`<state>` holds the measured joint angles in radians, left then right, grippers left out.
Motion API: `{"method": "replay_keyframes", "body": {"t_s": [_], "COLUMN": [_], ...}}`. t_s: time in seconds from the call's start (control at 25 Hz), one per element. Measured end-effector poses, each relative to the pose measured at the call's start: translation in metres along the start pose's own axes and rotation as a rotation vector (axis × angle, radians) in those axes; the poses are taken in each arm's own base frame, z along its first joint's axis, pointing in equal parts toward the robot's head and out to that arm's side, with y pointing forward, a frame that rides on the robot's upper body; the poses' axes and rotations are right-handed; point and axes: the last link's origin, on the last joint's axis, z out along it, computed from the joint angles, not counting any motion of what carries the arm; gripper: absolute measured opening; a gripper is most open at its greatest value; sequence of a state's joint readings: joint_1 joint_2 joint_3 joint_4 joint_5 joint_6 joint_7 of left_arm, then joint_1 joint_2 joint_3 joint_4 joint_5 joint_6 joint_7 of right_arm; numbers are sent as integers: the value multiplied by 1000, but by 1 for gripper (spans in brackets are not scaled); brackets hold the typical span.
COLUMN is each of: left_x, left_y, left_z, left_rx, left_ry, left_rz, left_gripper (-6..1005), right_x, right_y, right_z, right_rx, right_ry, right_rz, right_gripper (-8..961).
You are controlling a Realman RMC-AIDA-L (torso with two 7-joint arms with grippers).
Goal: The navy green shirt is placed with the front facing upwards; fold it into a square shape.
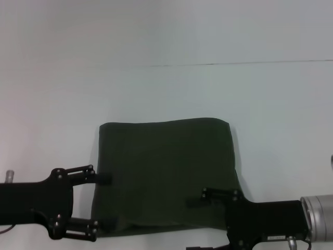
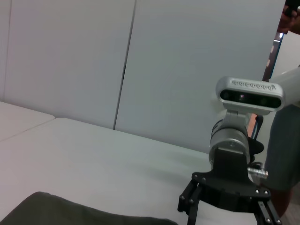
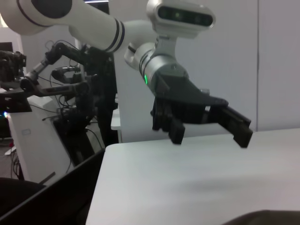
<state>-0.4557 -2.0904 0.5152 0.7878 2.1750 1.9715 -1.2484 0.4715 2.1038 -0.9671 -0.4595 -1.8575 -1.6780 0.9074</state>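
I am counting one navy green shirt (image 1: 166, 174) lying folded at the lower centre of the head view; one white table (image 1: 166, 88) is carrying it; I am holding up two grippers, my left gripper (image 1: 99, 200) and my right gripper (image 1: 200, 224).

— On the table (image 1: 270, 99)?
— Pale, smooth, with a thin dark seam running across the far side.
— Lying on it?
— Only the shirt (image 1: 166, 174), dark green, folded into a near-square, plain side up, resting flat.
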Motion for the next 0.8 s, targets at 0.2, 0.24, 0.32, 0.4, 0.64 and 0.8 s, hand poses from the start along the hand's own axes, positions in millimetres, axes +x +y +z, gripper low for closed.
{"method": "replay_keyframes", "body": {"t_s": [0.2,0.24,0.32,0.4,0.64,0.8], "left_x": [-12,-14,-16,-18,-20,-21], "left_y": [6,7,8,9,11,11], "left_z": [-1,-1,-1,-1,-2,-2], "left_rx": [11,11,12,16,27,31], "left_ry": [-16,-18,-22,-22,-16,-13], "left_rz": [-4,-6,-12,-14,-17,-18], "left_gripper": [904,904,904,904,904,904], "right_x": [-7,-8,-9,-9,-9,-9], "right_y": [-4,-5,-5,-5,-5,-5], "right_z": [6,7,9,10,11,11], "right_rx": [-3,-5,-12,-20,-26,-25], "right_ry": [-35,-39,-41,-38,-36,-35], "right_rz": [-1,-3,-5,-8,-8,-7], "right_gripper": [925,925,924,925,926,926]}}
